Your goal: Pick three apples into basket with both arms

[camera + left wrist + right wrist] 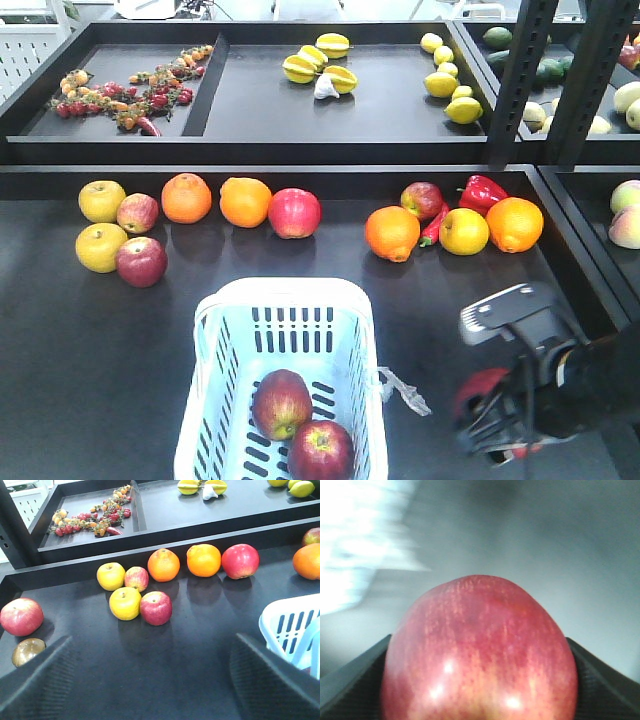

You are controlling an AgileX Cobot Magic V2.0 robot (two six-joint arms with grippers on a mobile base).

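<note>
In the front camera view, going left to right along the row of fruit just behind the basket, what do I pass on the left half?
Yellow apple → small red-yellow apple → first orange → second orange → red apple.

Your black table (pixel 100 380) carries white basket (pixel 205 400), apples (pixel 140 262), oranges (pixel 245 202), red pepper (pixel 482 190), clear wrapper (pixel 405 390) beside basket.

Basket (pixel 222 320): white slotted plastic, smooth. Held apple (pixel 480 655): glossy red skin, fine streaks. Table (pixel 165 665): matt black. Right gripper pads (pixel 605 685): black, finely textured.
</note>
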